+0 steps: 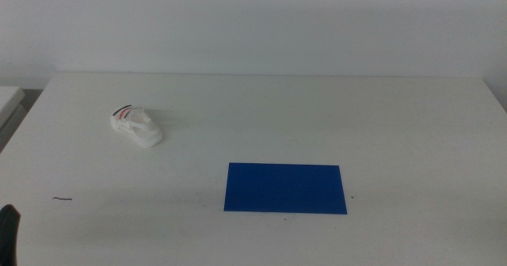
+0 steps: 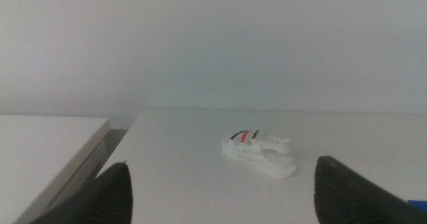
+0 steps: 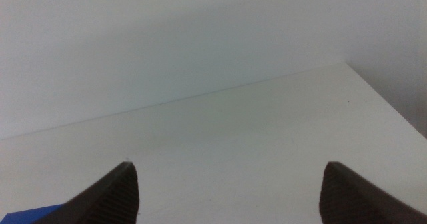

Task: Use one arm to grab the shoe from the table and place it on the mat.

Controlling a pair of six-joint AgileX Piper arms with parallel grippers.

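Note:
The small white shoe (image 1: 136,127) with dark and red straps stands on the white table (image 1: 317,115) at the left, apart from the deep blue mat (image 1: 285,188) lying flat near the table's front middle. My left gripper (image 2: 223,191) is open, well above the table's front left, and the shoe (image 2: 260,153) lies ahead of it between its jaws' lines; only a dark tip of that gripper (image 1: 8,226) shows in the middle view. My right gripper (image 3: 227,194) is open over the table's right part, with a corner of the mat (image 3: 33,215) showing.
A small dark mark (image 1: 62,198) lies on the table near the front left. A pale side surface (image 2: 40,151) stands beyond the table's left edge. A white wall runs behind the table.

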